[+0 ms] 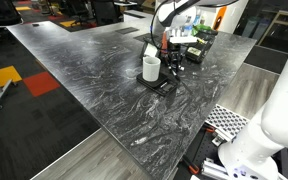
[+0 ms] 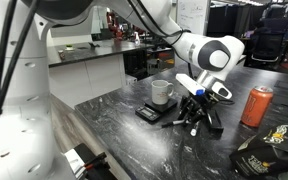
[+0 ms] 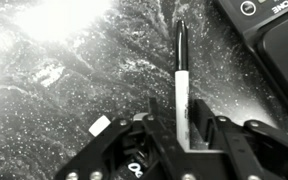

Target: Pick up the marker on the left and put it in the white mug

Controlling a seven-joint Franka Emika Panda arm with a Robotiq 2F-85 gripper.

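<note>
Fig.: your gripper straddles the marker, jaws apart w/ a gap on one side, not yet clamped. They cross the barrel, prob. for a square pinch. The marker lies just beside the white mug, so the carry looks short.

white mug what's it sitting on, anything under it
The mug stands on a flat black digital scale that lies on the table. The scale's edges show around the base. The part directly beneath the mug is covered.
</note>
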